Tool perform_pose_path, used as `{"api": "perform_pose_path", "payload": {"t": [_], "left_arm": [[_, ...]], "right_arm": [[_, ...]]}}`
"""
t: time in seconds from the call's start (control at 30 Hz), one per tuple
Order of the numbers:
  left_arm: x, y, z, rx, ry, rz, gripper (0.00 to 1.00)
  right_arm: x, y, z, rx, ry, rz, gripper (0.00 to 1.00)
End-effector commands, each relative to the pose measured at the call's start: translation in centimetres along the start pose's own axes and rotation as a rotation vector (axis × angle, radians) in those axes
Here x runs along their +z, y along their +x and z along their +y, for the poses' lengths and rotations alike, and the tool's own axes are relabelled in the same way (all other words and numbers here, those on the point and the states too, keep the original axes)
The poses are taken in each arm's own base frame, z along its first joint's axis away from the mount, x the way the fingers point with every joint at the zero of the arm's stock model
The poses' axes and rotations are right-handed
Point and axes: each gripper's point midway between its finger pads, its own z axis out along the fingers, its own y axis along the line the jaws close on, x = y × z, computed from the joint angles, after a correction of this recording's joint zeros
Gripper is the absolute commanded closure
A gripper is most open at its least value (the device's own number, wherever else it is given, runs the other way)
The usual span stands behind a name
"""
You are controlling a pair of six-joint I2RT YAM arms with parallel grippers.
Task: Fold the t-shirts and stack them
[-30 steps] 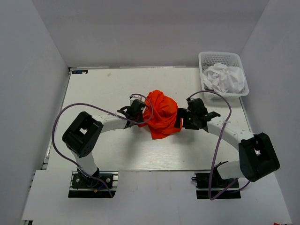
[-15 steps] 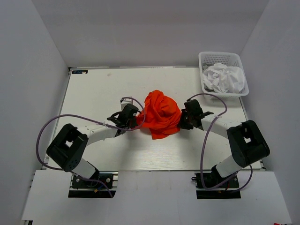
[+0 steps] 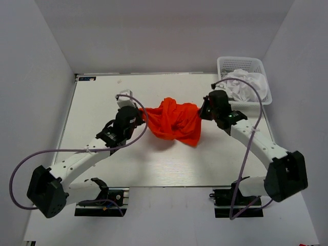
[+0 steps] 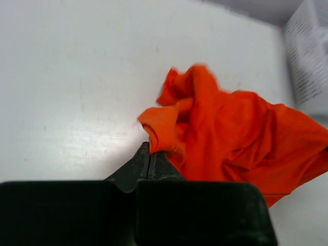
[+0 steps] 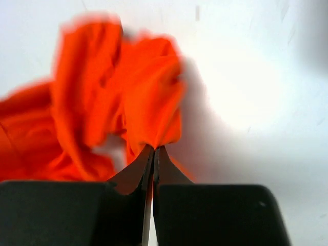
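The orange-red t-shirt (image 3: 171, 120) hangs stretched between both grippers above the middle of the table, sagging at its centre. My left gripper (image 3: 139, 110) is shut on the shirt's left edge; in the left wrist view the cloth (image 4: 246, 133) is pinched at the left gripper's (image 4: 150, 148) tips. My right gripper (image 3: 203, 109) is shut on the right edge, and the right wrist view shows the shirt (image 5: 128, 102) bunched at the right gripper's (image 5: 154, 148) tips. The white t-shirt (image 3: 246, 86) lies crumpled in the basket.
A white plastic lattice basket (image 3: 241, 64) stands at the table's back right corner, close behind the right arm. The white table (image 3: 102, 102) is walled in by grey panels on three sides. Purple cables loop from both arms.
The right gripper closed on the shirt's right edge. Both arms rose and moved apart, pulling the crumpled orange-red shirt up and spreading it sideways.
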Motion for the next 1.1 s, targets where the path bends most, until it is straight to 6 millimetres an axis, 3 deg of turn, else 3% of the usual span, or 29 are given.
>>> {"api": "perform_pose_path", "payload": {"t": [0.0, 0.1, 0.17, 0.27, 0.3, 0.37, 0.4, 0.53, 0.67, 0.83, 0.9, 1.0, 1.07], "left_arm": [[-2.9, -8.8, -1.1, -0.051, -0.003, -0.211, 1.0], [-4.9, -11.9, -0.6, -0.08, -0.016, -0.298, 1.0], [-7.6, -15.5, -0.6, -0.127, 0.005, -0.4, 1.0], [-11.1, -19.4, 0.4, -0.159, -0.004, -0.513, 1.0], [-12.4, -21.1, 1.0, -0.166, -0.032, -0.558, 1.0], [-14.2, -22.6, 2.1, -0.178, -0.068, -0.602, 1.0], [-16.0, -24.1, 3.3, -0.2, -0.107, -0.651, 1.0], [-19.9, -25.7, 6.5, -0.22, -0.21, -0.718, 1.0], [-22.4, -26.1, 9.5, -0.267, -0.333, -0.748, 1.0], [-22.1, -25.4, 10.5, -0.259, -0.415, -0.736, 1.0], [-20.7, -24.7, 10.1, -0.224, -0.431, -0.709, 1.0], [-16.5, -22.1, 8.6, -0.136, -0.417, -0.617, 1.0], [-13.0, -19.4, 7.8, -0.084, -0.412, -0.54, 1.0]], "right_arm": [[-5.3, -8.8, 0.8, -0.028, 0.025, -0.277, 1.0], [-9.5, -13.2, 0.7, -0.03, 0.057, -0.438, 1.0], [-12.4, -16.1, 1.0, -0.052, 0.064, -0.531, 1.0], [-15.5, -18.2, 0.6, -0.079, 0.099, -0.612, 1.0], [-17.9, -19.9, 1.0, -0.067, 0.089, -0.675, 1.0], [-20.4, -21.6, 0.0, -0.066, 0.147, -0.758, 1.0], [-22.4, -22.2, -0.1, -0.054, 0.143, -0.803, 1.0], [-26.6, -23.5, -1.9, -0.042, 0.229, -0.911, 1.0], [-29.0, -23.5, -3.0, -0.025, 0.269, -0.959, 1.0], [-27.1, -23.1, -2.3, -0.058, 0.241, -0.921, 1.0], [-24.4, -22.6, -1.7, -0.082, 0.224, -0.866, 1.0], [-18.1, -20.3, 0.6, -0.148, 0.113, -0.715, 1.0], [-12.4, -17.4, 0.5, -0.157, 0.104, -0.585, 1.0]]}}
